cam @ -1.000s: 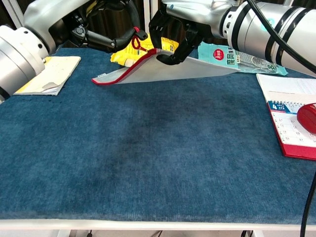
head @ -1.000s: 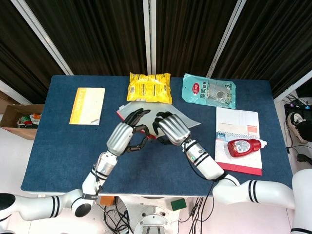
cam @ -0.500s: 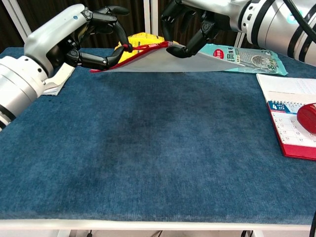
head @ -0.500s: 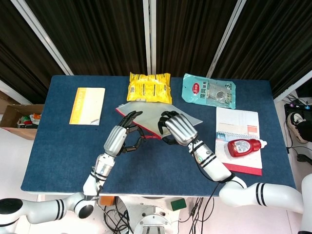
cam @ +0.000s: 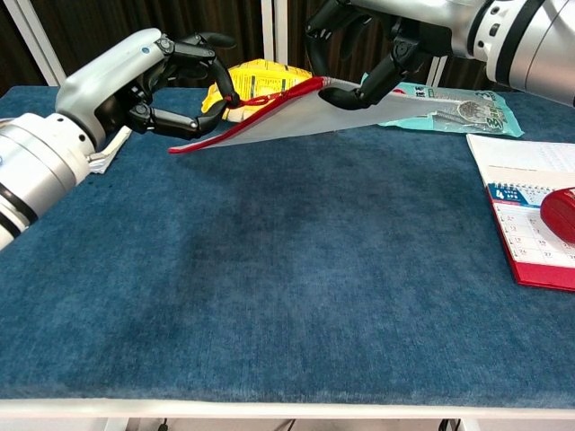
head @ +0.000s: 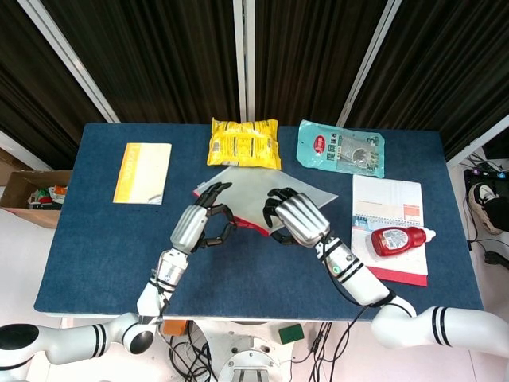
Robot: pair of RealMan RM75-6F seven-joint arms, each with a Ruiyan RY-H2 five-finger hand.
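Observation:
A flat grey pouch (head: 274, 189) with a red zipper edge (cam: 296, 115) is tilted up off the blue table (head: 95, 239), its far side held up off the cloth. My left hand (head: 199, 224) pinches the red pull loop partway along the zipper, seen curled around it in the chest view (cam: 148, 83). My right hand (head: 298, 217) grips the raised red edge further right, its fingers (cam: 373, 85) curled over the top of the pouch. The two hands sit a short way apart along the zipper.
Behind the pouch lie a yellow snack bag (head: 243, 142) and a teal packet (head: 340, 149). A yellow booklet (head: 142, 173) is at the far left. A desk calendar (head: 387, 205) with a red bottle (head: 398, 239) is on the right. A cardboard box (head: 32, 197) stands off the table's left edge.
The hands have drawn apart along the red zipper edge: the right hand moved right and nearer me, the left stayed holding the pull. The pouch shifted slightly right.

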